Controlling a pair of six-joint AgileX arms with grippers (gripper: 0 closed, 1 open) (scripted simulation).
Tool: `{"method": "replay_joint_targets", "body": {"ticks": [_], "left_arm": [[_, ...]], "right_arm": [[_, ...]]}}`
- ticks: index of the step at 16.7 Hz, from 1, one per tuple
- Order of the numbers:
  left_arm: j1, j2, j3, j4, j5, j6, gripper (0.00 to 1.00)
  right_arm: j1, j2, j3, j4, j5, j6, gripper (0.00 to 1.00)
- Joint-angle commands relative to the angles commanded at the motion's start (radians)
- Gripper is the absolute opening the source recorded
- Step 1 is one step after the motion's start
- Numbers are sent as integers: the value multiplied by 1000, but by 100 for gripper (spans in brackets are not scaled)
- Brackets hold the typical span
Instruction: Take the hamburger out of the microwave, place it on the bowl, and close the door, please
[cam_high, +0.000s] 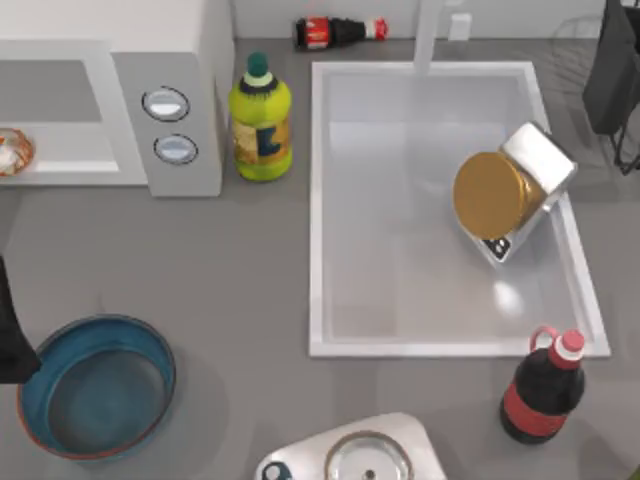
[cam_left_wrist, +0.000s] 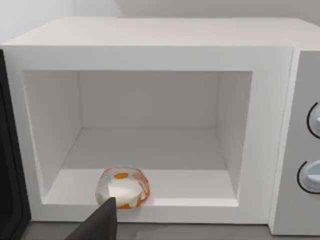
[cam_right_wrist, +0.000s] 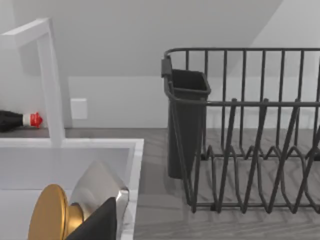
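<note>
One hamburger (cam_high: 12, 152) sits at the microwave (cam_high: 180, 60) cavity's front edge, top view; my left arm is nearer. Left wrist view: it lies just ahead of my left gripper (cam_left_wrist: 102, 220), whose grip I cannot tell. Right gripper (cam_right_wrist: 100, 222) parked by the sink (cam_right_wrist: 70, 150), grip unclear.

Rendered kitchen counter: open microwave (cam_high: 110, 110) at left, white sink (cam_high: 325, 200) with faucet (cam_right_wrist: 50, 80) at centre, dark dish rack (cam_right_wrist: 250, 130) at right, bottles (cam_high: 260, 120) and bowl (cam_high: 30, 390) on grey worktop (cam_high: 240, 260).
</note>
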Motion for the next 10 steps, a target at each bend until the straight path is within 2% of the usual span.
{"method": "replay_joint_targets", "body": {"ticks": [10], "left_arm": [[5,58,21,29,6,2,100]], "right_arm": [[0,0,0,0,0,0,100]]}}
